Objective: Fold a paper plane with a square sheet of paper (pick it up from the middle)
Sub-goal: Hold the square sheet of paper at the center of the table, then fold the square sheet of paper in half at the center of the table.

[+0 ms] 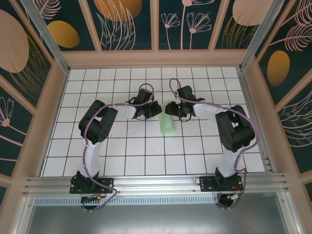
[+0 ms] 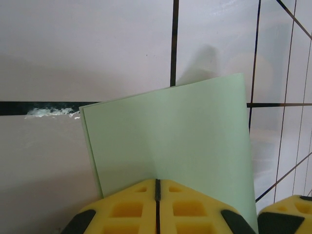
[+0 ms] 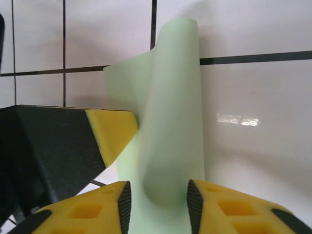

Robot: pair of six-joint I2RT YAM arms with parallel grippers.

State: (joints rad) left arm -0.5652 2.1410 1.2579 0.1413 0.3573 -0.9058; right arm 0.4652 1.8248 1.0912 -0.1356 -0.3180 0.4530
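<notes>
White gridded tiles (image 1: 141, 146) floor a cell walled with leaf-patterned panels (image 1: 129, 29). From above, both arms reach to the middle, where the left gripper (image 1: 154, 110) and right gripper (image 1: 170, 108) meet at the far end of the mint-green paper sheet (image 1: 166, 125). At the left wrist, the yellow fingers (image 2: 126, 209) are pressed together, holding down the folded sheet from above. At the right wrist, the fingers (image 3: 219, 204) stand apart on either side of an unsquashed curl of the sheet.
</notes>
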